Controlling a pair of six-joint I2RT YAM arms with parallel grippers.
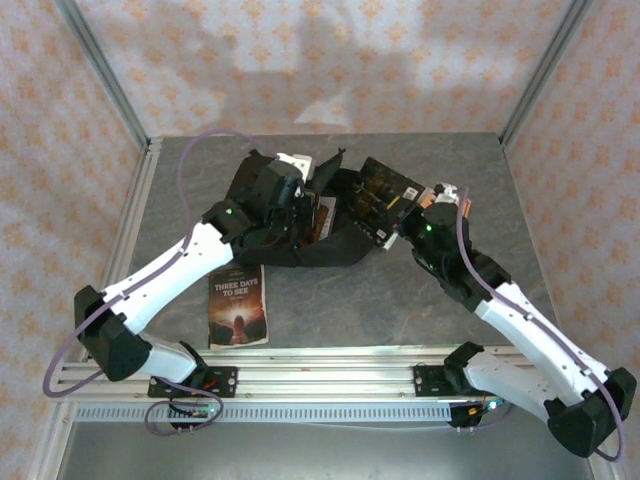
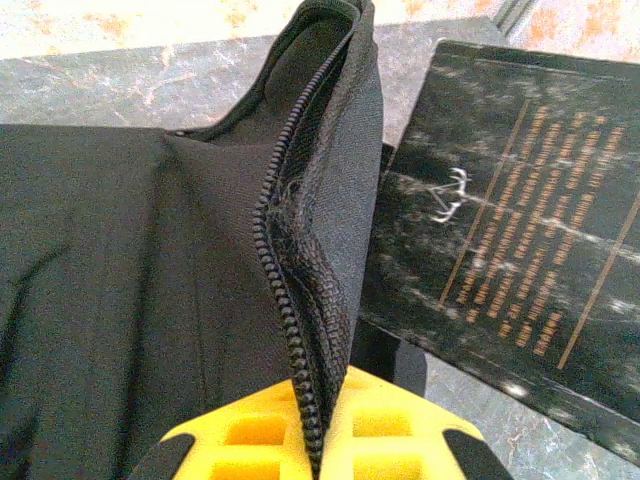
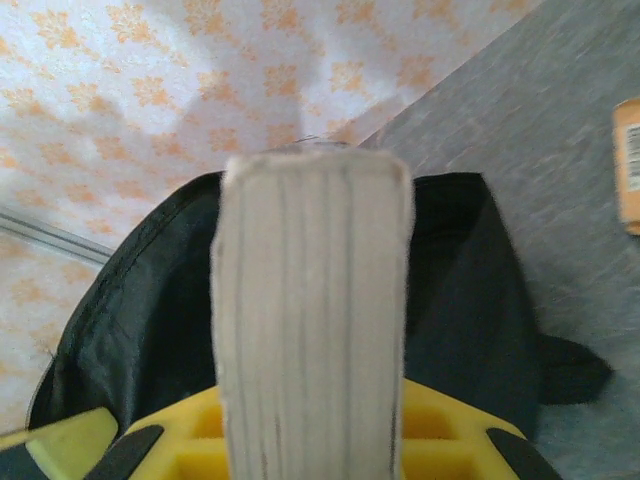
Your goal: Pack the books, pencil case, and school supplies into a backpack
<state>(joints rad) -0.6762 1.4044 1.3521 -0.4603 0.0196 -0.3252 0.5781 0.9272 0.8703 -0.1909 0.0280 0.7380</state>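
Note:
The black backpack lies at the table's middle with its top open. My left gripper is shut on the zip edge of the backpack and holds that flap up; from above, this gripper sits at the bag's left side. My right gripper is shut on a black-grey book, whose pale page edge faces the camera. From above, that book hangs tilted over the bag's right side, held by the right gripper. Its cover shows beside the flap. A dark book with a reddish glow lies flat near the front.
Something orange shows inside the bag's opening; I cannot tell what it is. A white part of my left gripper shows at the back of the bag. A small orange item lies on the grey table to the right. Metal rails run along the near edge.

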